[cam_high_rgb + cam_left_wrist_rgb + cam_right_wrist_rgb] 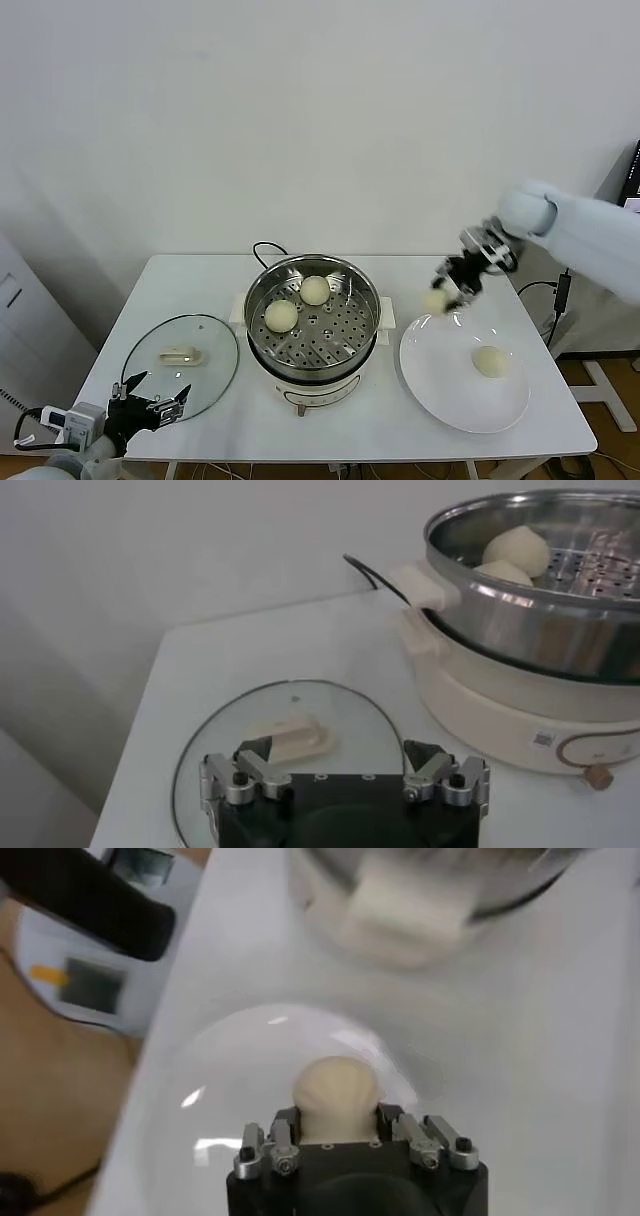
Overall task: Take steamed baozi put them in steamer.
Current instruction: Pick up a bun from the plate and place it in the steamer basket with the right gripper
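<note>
The steamer (312, 325) sits mid-desk, two baozi (281, 315) on its perforated tray. One bun (490, 361) lies on the white plate (440, 395) near the desk's right edge. Above that plate's rear rim, the right gripper (440, 297) clamps another baozi (337, 1091). The left gripper (150, 402) hangs wide open, empty, over the glass lid (215, 370) at the front-left corner.

My right gripper (447, 290) holds one steamed baozi (435, 301) pinched between its fingers, above the far rim of the white plate (440, 385), just beside the steamer (312, 322). One bun (490, 361) lies on the plate. Two more buns (281, 315) (315, 290) sit on the steamer's perforated tray. My left gripper (152, 405) hangs spread wide at the table's (350, 430) near-left edge, by the glass lid (215, 365)
</note>
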